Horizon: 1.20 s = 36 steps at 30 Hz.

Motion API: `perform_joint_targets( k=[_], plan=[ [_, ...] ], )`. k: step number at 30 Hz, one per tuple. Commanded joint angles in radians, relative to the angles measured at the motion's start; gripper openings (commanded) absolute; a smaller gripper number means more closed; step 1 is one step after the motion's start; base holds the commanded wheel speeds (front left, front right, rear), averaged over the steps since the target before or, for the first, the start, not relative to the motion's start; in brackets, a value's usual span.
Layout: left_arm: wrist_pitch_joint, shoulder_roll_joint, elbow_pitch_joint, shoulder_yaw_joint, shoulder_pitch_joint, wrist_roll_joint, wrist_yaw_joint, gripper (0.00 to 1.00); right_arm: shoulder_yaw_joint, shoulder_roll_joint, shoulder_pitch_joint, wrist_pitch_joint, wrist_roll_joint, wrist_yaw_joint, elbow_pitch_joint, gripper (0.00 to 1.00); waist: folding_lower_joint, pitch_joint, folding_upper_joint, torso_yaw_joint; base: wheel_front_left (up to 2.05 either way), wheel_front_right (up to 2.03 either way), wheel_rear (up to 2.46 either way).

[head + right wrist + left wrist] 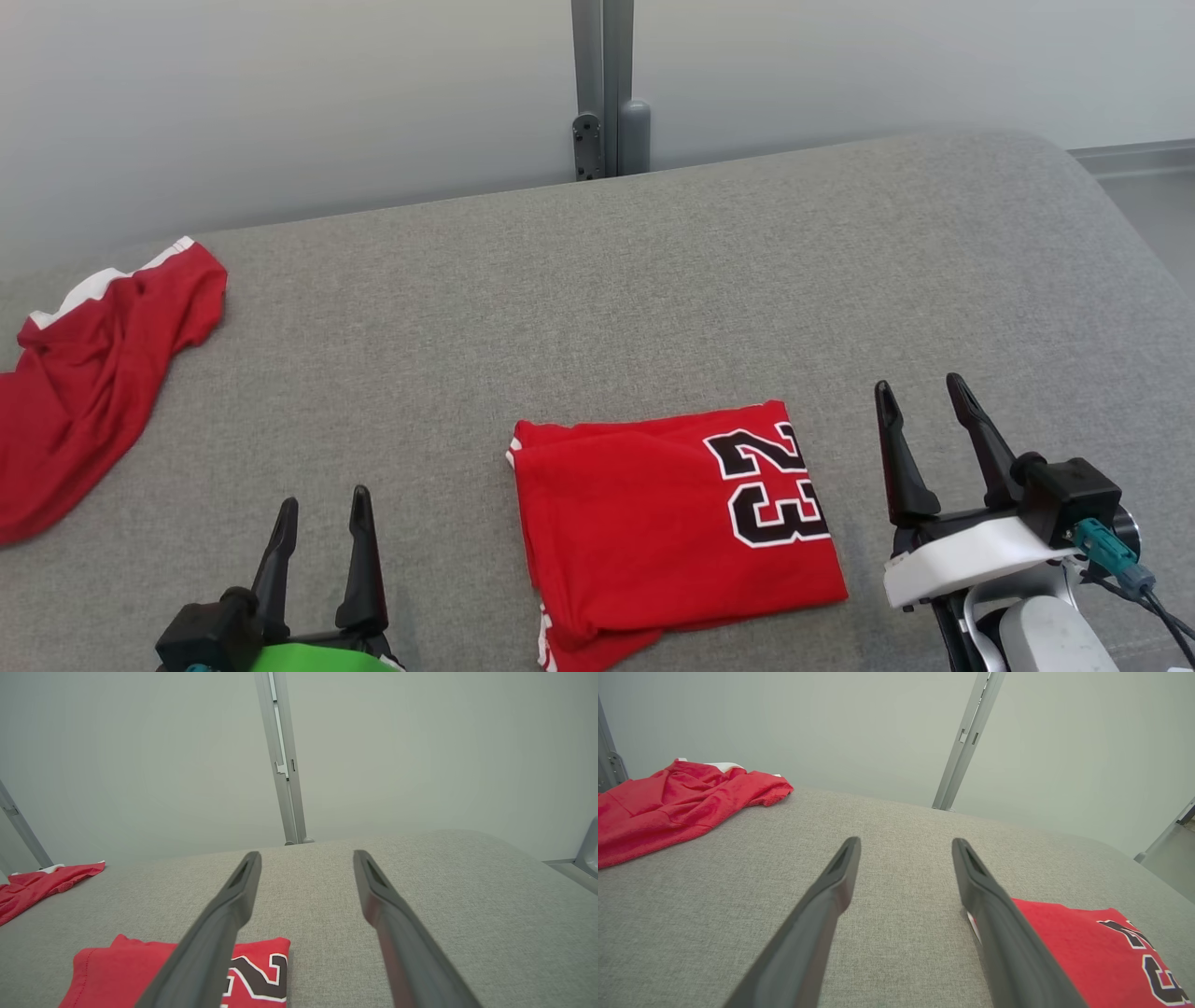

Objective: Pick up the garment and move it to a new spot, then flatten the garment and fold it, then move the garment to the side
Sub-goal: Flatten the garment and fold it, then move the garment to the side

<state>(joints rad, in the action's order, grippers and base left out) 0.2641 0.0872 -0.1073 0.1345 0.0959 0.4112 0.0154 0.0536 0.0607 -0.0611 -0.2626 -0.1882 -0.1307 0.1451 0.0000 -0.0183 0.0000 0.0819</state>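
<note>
Grey fabric tabletop (pixel 597 280) against a pale wall, with a crumpled red garment (pixel 93 373) lying at the far left. My left claw (pixel 325 497) is spread wide and empty, and the folded red 23 jersey (pixel 653 523) lies flat at front middle. My right claw (pixel 920 383) is near the jersey's right edge, spread too, gripping nothing.
</note>
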Motion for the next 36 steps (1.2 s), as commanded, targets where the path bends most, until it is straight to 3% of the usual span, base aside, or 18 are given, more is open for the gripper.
perform_joint_targets(
  k=[1,16,27,36],
  plan=[
    [0.0,-0.003,-0.001,-0.005,0.01,-0.021,0.003,1.0,-0.002,-0.001,0.015,-0.003,0.001,0.0,0.001,1.0,0.0,0.002,0.0,-0.004,0.0,0.0,0.0],
    [0.0,-0.021,-0.018,-0.017,0.023,-0.051,0.027,1.0,0.008,0.006,-0.009,0.029,0.006,0.0,0.035,1.0,0.0,0.012,0.0,-0.023,0.0,0.0,0.0],
    [0.0,-0.027,-0.027,-0.001,0.003,-0.062,0.038,1.0,0.057,0.065,-0.055,0.375,-0.094,0.0,0.141,1.0,0.0,-0.02,0.0,-0.041,0.0,0.0,0.0],
    [0.0,-0.031,-0.038,0.005,-0.037,-0.066,0.047,1.0,0.144,0.11,-0.146,0.463,-0.203,0.0,0.255,1.0,0.0,-0.093,0.0,-0.088,0.0,0.0,0.0]
  ],
)
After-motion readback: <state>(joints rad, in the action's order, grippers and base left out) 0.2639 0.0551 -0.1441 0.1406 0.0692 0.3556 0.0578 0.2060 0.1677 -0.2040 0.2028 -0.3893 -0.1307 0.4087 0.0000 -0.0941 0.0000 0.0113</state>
